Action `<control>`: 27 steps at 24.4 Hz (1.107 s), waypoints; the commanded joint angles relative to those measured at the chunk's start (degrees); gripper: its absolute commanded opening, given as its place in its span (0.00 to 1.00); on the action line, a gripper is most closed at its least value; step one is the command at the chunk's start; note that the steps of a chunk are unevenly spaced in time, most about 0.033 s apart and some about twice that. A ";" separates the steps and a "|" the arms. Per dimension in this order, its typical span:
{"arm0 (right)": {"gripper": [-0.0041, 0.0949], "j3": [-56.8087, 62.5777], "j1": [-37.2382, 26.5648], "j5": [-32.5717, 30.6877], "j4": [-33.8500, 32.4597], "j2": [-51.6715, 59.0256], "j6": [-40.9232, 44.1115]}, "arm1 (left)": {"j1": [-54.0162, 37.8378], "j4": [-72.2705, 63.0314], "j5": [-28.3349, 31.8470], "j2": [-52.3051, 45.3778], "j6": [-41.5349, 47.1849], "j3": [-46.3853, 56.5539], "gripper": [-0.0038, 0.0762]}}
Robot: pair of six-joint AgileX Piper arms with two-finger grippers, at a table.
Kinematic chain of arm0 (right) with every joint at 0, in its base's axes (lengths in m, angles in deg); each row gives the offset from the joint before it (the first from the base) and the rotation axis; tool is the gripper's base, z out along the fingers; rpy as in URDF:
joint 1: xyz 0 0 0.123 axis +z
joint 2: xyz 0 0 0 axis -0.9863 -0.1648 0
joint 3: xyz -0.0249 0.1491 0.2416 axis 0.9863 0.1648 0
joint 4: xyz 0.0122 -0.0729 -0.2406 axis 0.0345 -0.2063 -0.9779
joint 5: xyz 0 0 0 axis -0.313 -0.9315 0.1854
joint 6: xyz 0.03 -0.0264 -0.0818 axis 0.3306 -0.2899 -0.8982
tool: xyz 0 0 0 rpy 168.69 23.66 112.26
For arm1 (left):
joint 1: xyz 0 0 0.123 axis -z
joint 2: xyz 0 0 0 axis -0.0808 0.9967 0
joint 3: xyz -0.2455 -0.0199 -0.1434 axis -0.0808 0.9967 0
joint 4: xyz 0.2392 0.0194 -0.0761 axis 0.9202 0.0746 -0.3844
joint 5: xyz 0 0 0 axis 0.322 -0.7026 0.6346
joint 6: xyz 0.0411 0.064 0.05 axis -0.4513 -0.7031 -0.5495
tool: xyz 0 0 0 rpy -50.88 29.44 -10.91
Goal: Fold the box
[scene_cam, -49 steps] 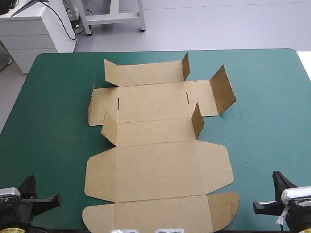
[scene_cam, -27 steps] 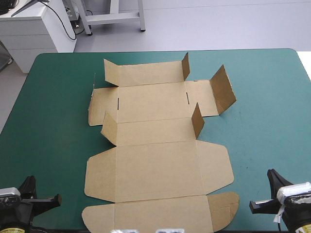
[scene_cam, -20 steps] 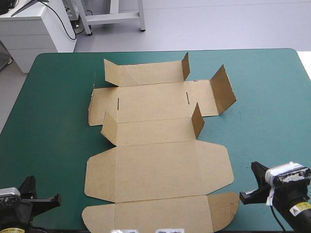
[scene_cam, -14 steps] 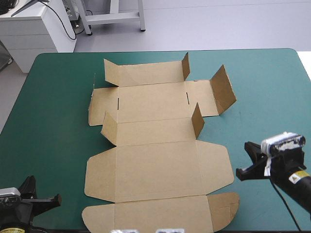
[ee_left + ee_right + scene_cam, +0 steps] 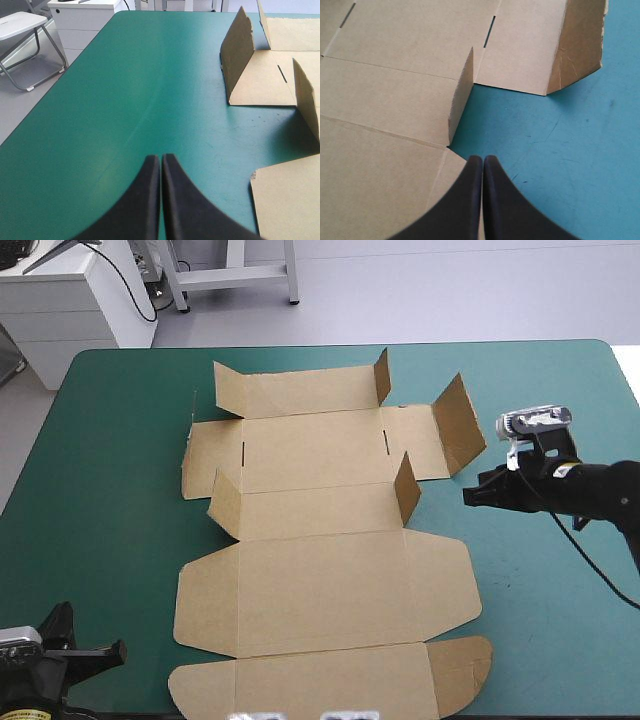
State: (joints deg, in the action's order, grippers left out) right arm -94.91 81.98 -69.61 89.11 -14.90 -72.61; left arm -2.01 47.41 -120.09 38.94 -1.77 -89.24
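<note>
The right fingers are pressed together into one point, clamped on nothing, well above the teal-green cover at the 3 o'clock edge of the box; they do not touch the board. Seen from above they point toward 9 o'clock. A small upright tab stands just ahead of them at 9 o'clock. A larger raised side flap leans at their 12 o'clock. The rounded corner of the wide flat panel lies below the tips at 7 o'clock.

The left fingers are likewise together and hold nothing. They sit at the near left corner of the tabletop, at about 8 o'clock from the box and well apart from it, with bare cover ahead and the box's left flaps off to one side.

The tabletop's cover is smooth and bare around the board. Beyond its far left corner, at 11 o'clock, stands a white cabinet on a grey floor.

The box lies opened out in the middle of the tabletop, its long axis running 12 to 6 o'clock. Its far panels carry raised tabs and flaps on both sides. The wide panel and the round-ended strip at the near edge lie flat
</note>
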 commanded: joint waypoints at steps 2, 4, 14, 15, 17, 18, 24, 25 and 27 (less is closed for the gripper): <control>0.04 -6.40 6.58 1.74 -9.76 -5.24 7.50 | 0.28 -0.11 4.30 1.00 0.10 -1.35 0.04; 0.04 -8.18 10.25 1.87 -14.86 -7.49 10.89 | 0.28 -0.11 4.30 1.00 0.10 -1.35 0.04; 0.04 -22.40 18.33 -5.29 -18.76 -24.25 16.16 | 0.28 -0.11 4.30 1.00 0.10 -1.35 0.04; 0.04 -24.10 18.61 -6.94 -19.22 -25.88 16.16 | 0.28 -0.11 4.30 1.00 0.10 -1.35 0.04; 0.04 -29.94 18.69 -10.73 -19.33 -30.57 16.16 | 0.28 -0.11 4.30 1.00 0.10 -1.35 0.04; 0.04 -31.26 18.69 -11.02 -19.35 -31.58 16.76 | 0.28 -0.11 4.30 1.00 0.10 -1.35 0.04; 0.36 -39.43 18.69 -19.78 -18.59 -35.36 15.66 | 0.28 -0.11 4.30 1.00 0.10 -1.35 0.04; 0.47 -39.41 18.58 -19.98 -18.87 -35.39 15.66 | 0.28 -0.11 4.30 1.00 0.10 -1.35 0.04; 0.69 -39.19 18.58 -19.98 -19.01 -35.87 15.89 | 0.28 -0.11 4.30 1.00 0.10 -1.35 0.04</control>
State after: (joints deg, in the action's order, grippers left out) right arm -132.39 100.74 -88.90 70.10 -52.98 -56.23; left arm -2.01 47.41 -120.09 38.94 -1.77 -89.24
